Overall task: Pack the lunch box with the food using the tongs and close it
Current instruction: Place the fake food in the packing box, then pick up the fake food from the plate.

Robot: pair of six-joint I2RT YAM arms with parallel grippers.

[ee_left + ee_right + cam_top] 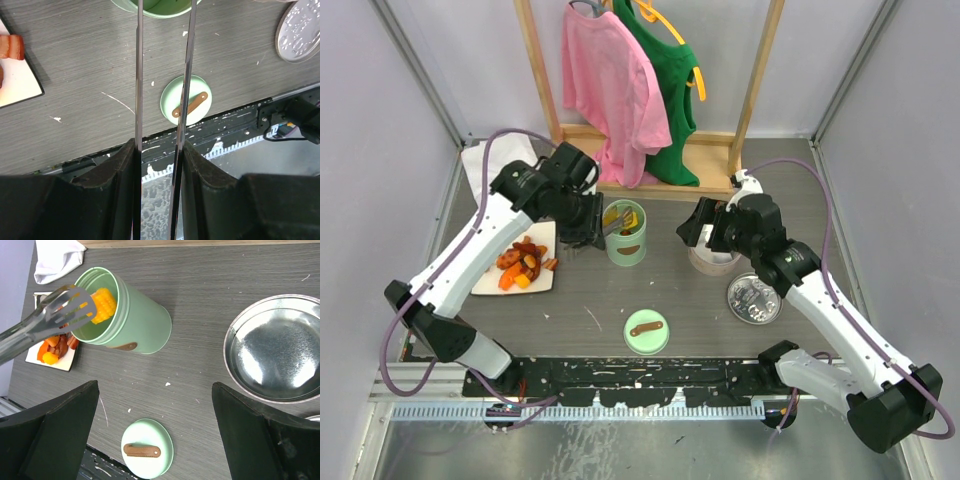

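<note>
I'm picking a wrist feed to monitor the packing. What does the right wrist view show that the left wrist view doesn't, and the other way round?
Right wrist only: the open mouth of the lunch box with yellow corn inside, the slotted tips of the tongs at that mouth, a metal bowl, a white cloth. Left wrist only: the left gripper, jaws shut on the tongs' two arms. Both: the green lid on the table and the plate of food, just its corner in the left wrist.

Pale walls surround a grey table and wooden rack.
</note>
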